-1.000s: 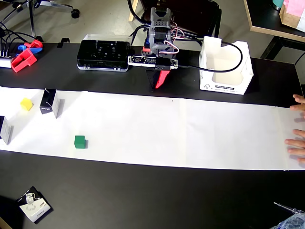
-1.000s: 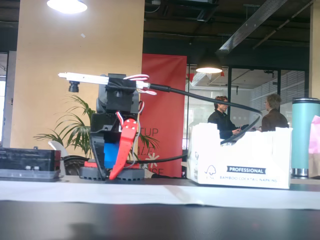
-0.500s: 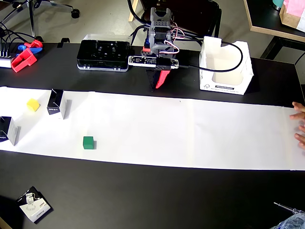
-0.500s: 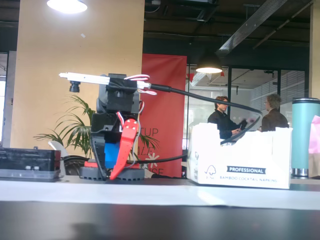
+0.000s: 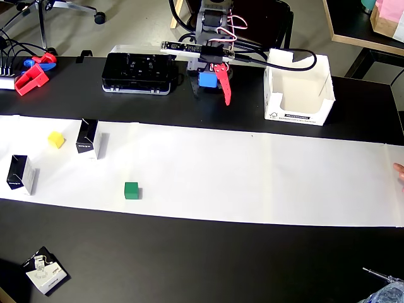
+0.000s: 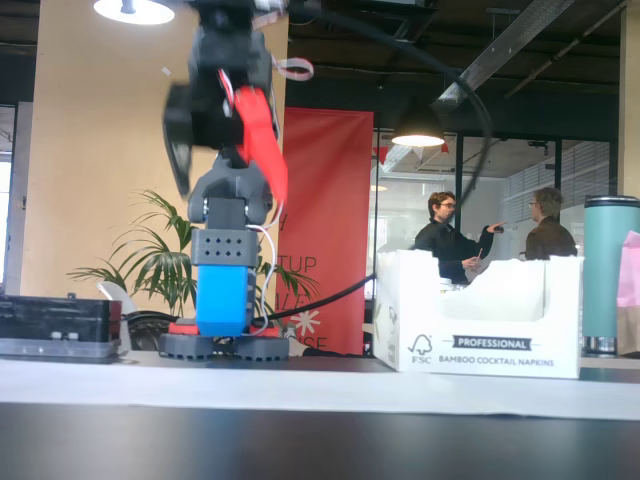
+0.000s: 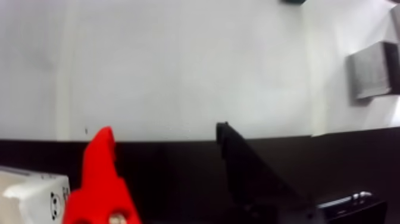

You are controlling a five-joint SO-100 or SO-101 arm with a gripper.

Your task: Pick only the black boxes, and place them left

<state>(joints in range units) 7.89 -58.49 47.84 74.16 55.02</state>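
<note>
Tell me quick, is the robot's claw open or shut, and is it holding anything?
Gripper: open and empty, its red and black fingers spread apart above the dark table, holding no black box.

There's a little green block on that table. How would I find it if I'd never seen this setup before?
In the overhead view, find the long white paper strip running across the dark table. Near its front edge, towards the left end, sits the green cube. It stands alone, lower than the two tall black boxes further left, and is the only green thing there; the other cube is yellow.
</note>
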